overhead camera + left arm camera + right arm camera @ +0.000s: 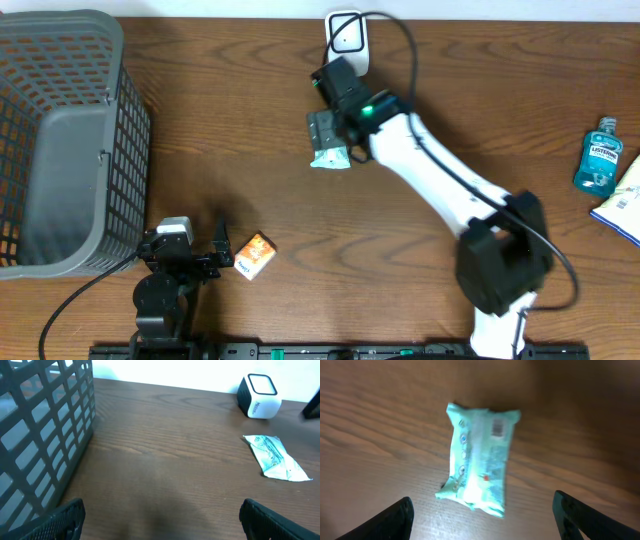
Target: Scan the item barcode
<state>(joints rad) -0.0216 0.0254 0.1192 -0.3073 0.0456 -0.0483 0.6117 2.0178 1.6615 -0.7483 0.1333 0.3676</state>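
Observation:
The item, a teal plastic packet (330, 157), lies flat on the wooden table just below the white barcode scanner (347, 35). My right gripper (327, 138) hovers directly over it, open. In the right wrist view the packet (480, 460) lies free on the wood between the spread fingers (400, 517), with a printed label facing up, and nothing touches it. My left gripper (195, 255) rests open near the front left edge. Its wrist view shows the packet (275, 456) and the scanner (258, 396) far off to the right, with bare table between the left fingers (60, 520).
A grey mesh basket (60, 140) fills the left side, close beside the left arm. A small orange box (255, 256) lies just right of the left gripper. A blue mouthwash bottle (598, 155) and a white-and-yellow package (625, 205) sit at the right edge.

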